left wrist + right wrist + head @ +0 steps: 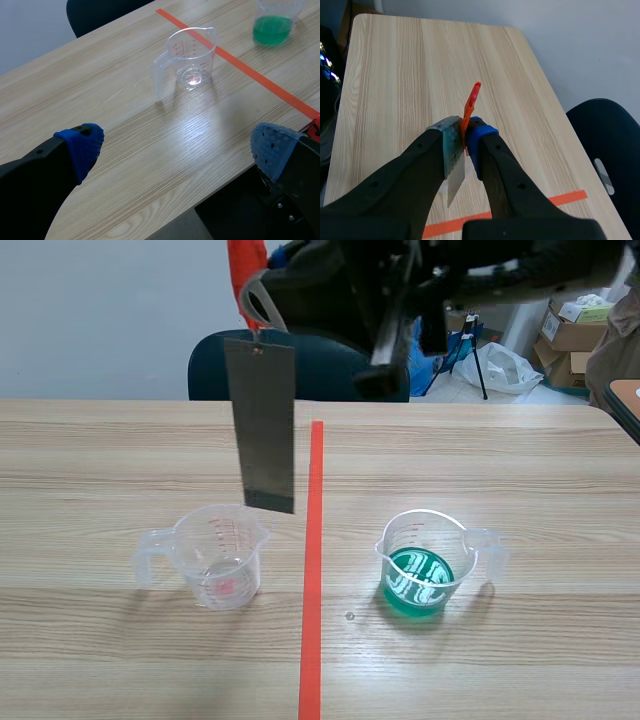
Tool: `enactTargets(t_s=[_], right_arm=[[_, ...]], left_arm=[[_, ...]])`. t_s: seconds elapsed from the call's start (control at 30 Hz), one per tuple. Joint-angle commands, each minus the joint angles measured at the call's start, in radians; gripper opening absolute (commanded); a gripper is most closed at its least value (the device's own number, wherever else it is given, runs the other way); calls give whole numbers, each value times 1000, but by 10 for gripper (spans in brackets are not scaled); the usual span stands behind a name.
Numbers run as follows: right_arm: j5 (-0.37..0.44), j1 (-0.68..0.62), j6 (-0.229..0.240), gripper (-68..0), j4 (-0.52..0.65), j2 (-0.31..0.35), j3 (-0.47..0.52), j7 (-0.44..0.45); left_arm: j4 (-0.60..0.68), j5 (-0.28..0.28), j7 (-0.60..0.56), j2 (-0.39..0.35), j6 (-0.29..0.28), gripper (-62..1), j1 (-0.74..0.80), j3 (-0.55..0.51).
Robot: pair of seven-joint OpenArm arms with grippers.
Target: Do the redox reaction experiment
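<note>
Pinching an orange-red clip [471, 102] tight between the 2 pads of the right gripper [466, 145], high above the wooden table [120, 660]. Hanging upright from that clip: 1 grey metal strip [262, 425], on the left side of the orange-red tape line [312, 570], lower end seen just over the rim of the clear measuring cup [215, 560]. Cannot tell whether directly above that cup or behind it. Across the tape line, well apart from the strip, standing upright: a 2nd cup with green liquid [420, 575], handle turned away from the line. Low by the table's near edge, spread wide with nothing between the blue pads: the left gripper [175, 150], the clear measuring cup ahead of it.
</note>
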Motion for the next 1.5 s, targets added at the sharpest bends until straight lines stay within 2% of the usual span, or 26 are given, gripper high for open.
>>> enactTargets(t_s=[0.0, 0.2, 0.4, 0.63, 0.8, 1.0, 1.27, 1.47], right_arm=[[28, -2, 3, -667, 16, 42, 25, 33], [74, -69, 5, -667, 51, 180, 93, 109], [99, -156, 37, -667, 53, 304, 177, 199], [98, -277, 64, -669, 53, 394, 293, 269], [98, -354, 86, -669, 50, 418, 375, 273], [98, -417, 87, -669, 20, 428, 460, 288], [98, -428, 91, -669, -49, 428, 475, 334], [98, -430, 118, -669, -55, 428, 475, 347]], left_arm=[[4, -14, -14, 2, -3, 14, 1, 0], [4, -14, -14, 2, -3, 14, 1, 0], [4, -14, -14, 2, -3, 14, 1, 0], [4, -14, -14, 2, -3, 14, 1, 0], [4, -14, -14, 2, -3, 14, 1, 0], [4, -14, -14, 2, -3, 14, 1, 0], [4, -14, -14, 2, -3, 14, 1, 0], [4, -14, -14, 2, -3, 14, 1, 0]])
